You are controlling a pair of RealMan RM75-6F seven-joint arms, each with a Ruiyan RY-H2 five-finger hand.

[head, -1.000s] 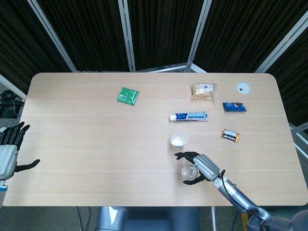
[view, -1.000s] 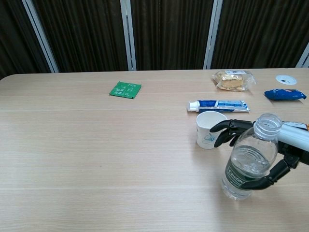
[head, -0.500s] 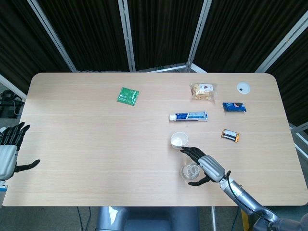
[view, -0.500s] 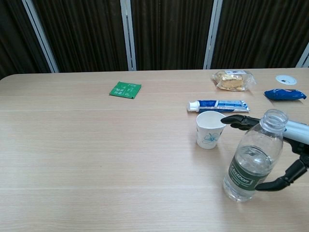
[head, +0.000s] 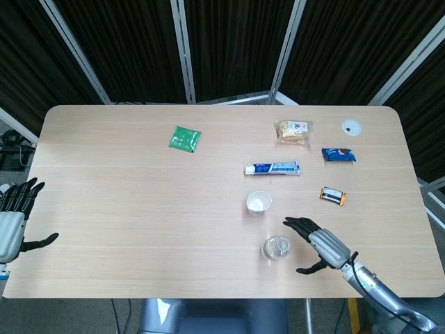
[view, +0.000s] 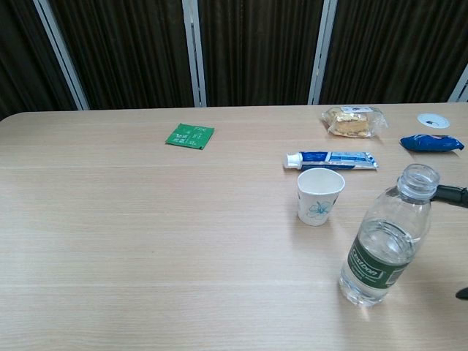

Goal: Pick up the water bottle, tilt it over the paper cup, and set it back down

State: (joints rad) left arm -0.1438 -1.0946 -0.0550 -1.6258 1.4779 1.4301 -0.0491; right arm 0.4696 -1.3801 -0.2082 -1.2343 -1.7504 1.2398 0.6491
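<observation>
Black-fingered and silver-backed, the robot's right hand [head: 321, 245] hovered released over the near side of the table [head: 125, 202], its fingers spread and holding nothing. The water bottle [head: 275, 248] stood upright and uncapped just to that hand's left, a clear gap between them; in the chest view only dark fingertips [view: 452, 193] showed at the right edge beside the bottle's neck. Water sat in the bottle to above its green label. The paper cup [head: 258, 202] stood upright beyond the bottle, near it but apart, white with a small blue flower print on its side.

Farther back lay a toothpaste tube [head: 272, 168] on its side, and behind that a clear packet of biscuits [head: 293, 131]. To the right of these were a blue snack wrapper [head: 338, 154], a small dark and orange bar [head: 332, 196], and a white round disc [head: 351, 126] near the far right corner. A green sachet [head: 184, 138] lay alone toward the far left. The left hand [head: 12, 220] hung open at the table's left edge, fingers apart, well away from everything.
</observation>
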